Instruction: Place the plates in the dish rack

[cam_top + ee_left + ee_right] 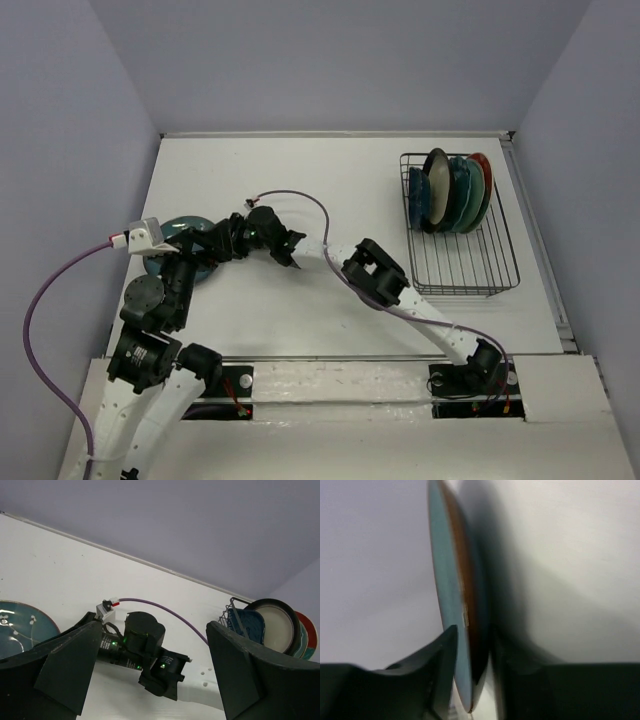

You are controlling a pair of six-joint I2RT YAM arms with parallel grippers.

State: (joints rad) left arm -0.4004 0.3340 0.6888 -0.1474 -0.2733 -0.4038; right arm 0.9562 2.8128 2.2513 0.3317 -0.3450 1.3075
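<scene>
A mint flowered plate lies at the table's left, partly under both arms; it also shows in the left wrist view. My right gripper reaches across to it, and in the right wrist view its jaws are shut on the plate's rim. My left gripper is open and empty, high above the table and facing the right arm's wrist. The black dish rack holds several upright plates, among them a cream one and a red one.
The rack's near half holds no plates. A purple cable loops over the table behind the right arm. In the left wrist view the rack shows the blue leaf plate and cream plate.
</scene>
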